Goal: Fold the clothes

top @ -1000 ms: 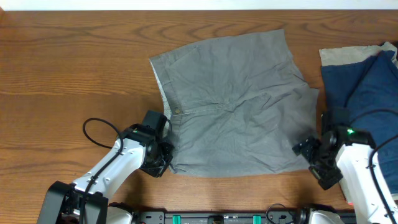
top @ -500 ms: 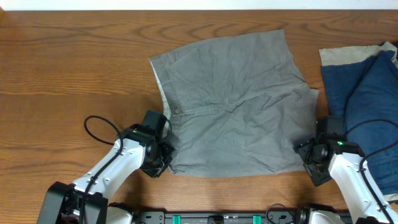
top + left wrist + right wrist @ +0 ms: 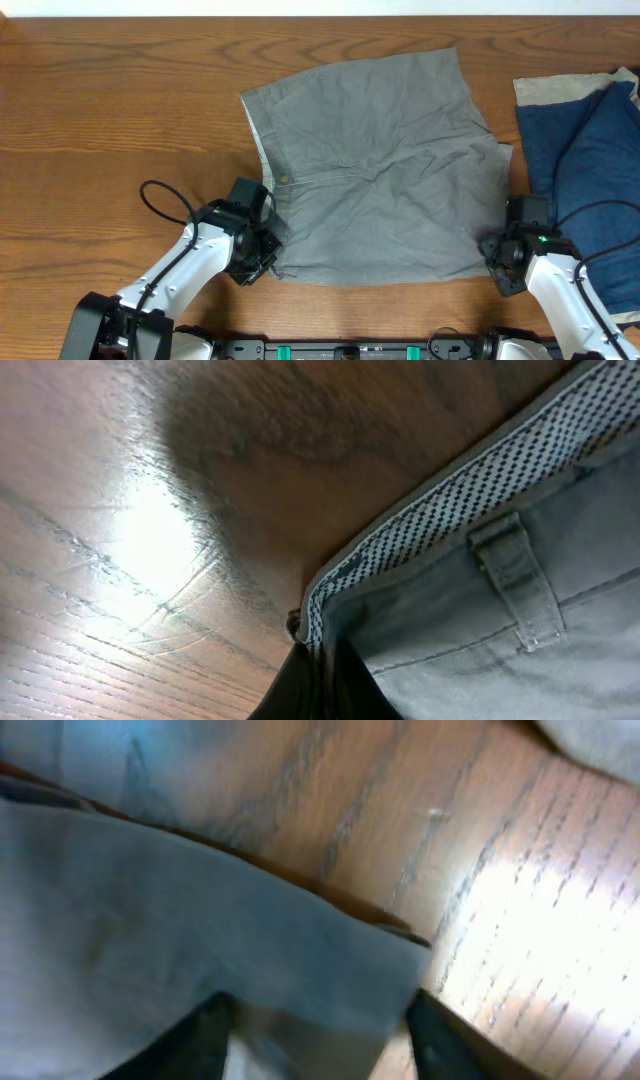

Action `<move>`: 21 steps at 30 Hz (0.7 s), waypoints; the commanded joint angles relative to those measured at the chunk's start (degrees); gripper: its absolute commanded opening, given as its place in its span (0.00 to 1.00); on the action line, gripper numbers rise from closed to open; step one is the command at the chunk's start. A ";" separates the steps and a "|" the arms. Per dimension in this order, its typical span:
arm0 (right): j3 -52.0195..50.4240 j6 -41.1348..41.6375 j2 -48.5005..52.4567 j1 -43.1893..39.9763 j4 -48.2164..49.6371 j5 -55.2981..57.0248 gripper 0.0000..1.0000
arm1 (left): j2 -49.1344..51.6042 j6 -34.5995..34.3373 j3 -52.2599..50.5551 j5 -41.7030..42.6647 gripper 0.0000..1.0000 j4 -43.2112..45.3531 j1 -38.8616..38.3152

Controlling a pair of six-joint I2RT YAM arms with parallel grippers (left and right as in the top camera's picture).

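The grey shorts (image 3: 380,180) lie spread flat and wrinkled on the wooden table, waistband at the left. My left gripper (image 3: 268,255) is at the near left corner and is shut on the waistband edge (image 3: 330,600), whose dotted inner lining shows in the left wrist view. My right gripper (image 3: 497,255) is at the near right corner of the shorts. In the right wrist view its fingers (image 3: 315,1040) are spread wide apart, with the hem corner (image 3: 330,960) lying between them, not pinched.
A navy blue garment (image 3: 590,150) lies on a beige cloth (image 3: 545,92) at the right edge, close to my right arm. The table's far edge runs well beyond the shorts.
My right gripper has shifted slightly at the near right corner of the shorts. The left gripper has stayed at the waistband corner.
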 commanded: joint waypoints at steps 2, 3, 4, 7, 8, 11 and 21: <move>-3.43 1.90 1.11 -0.33 2.99 1.75 0.45 | 0.44 1.51 -0.70 -4.02 0.06 -0.79 0.52; -3.43 1.90 1.11 -0.33 3.85 1.88 0.42 | 0.44 1.75 -0.70 -4.04 0.06 -0.76 0.52; -3.43 1.90 1.11 -0.33 4.48 1.88 0.36 | 0.44 1.90 -0.70 -4.07 0.06 -0.76 0.52; -3.43 1.84 1.11 -0.33 4.39 1.84 0.17 | 0.31 2.80 -0.63 -4.17 0.06 -0.76 0.63; -3.43 1.36 1.11 -0.33 3.93 1.81 0.13 | 0.09 3.87 -0.44 -4.15 0.06 -0.81 0.87; -3.28 -4.92 1.09 -0.33 4.09 0.48 0.10 | -1.97 5.01 0.96 -4.15 0.06 -3.52 2.27; 11.61 -25.68 -0.17 -0.33 -7.17 -3.04 0.01 | -20.06 27.34 7.41 -3.54 0.06 -5.92 6.54</move>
